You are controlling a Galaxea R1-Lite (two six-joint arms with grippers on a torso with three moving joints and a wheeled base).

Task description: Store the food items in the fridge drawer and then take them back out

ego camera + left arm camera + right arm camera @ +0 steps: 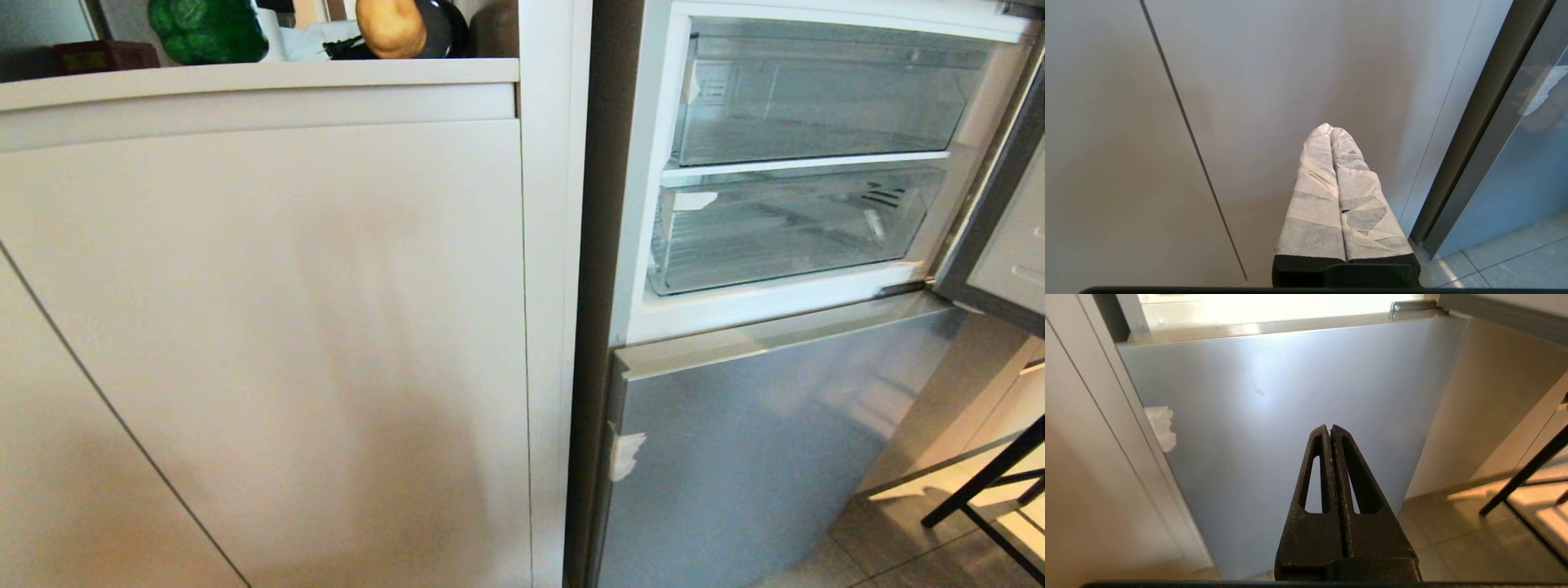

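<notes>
The tall silver-blue fridge (759,457) stands with its upper door swung open, baring two clear plastic drawers with white rails; the lower drawer (784,233) sits pushed in and looks empty, though glare makes that hard to swear to. Left of it, the beige cabinet's counter (261,75) carries the glossy dark green bell pepper (208,31) and, near it, the round tan-yellow potato (390,26). Nothing is stored yet, so this reads as the very start. The right gripper (1329,428), black fingers pressed together, points at the lower fridge door; the left gripper (1330,127), wrapped in pale tape and likewise closed, faces the cabinet front. Next, a drawer wants pulling out.
</notes>
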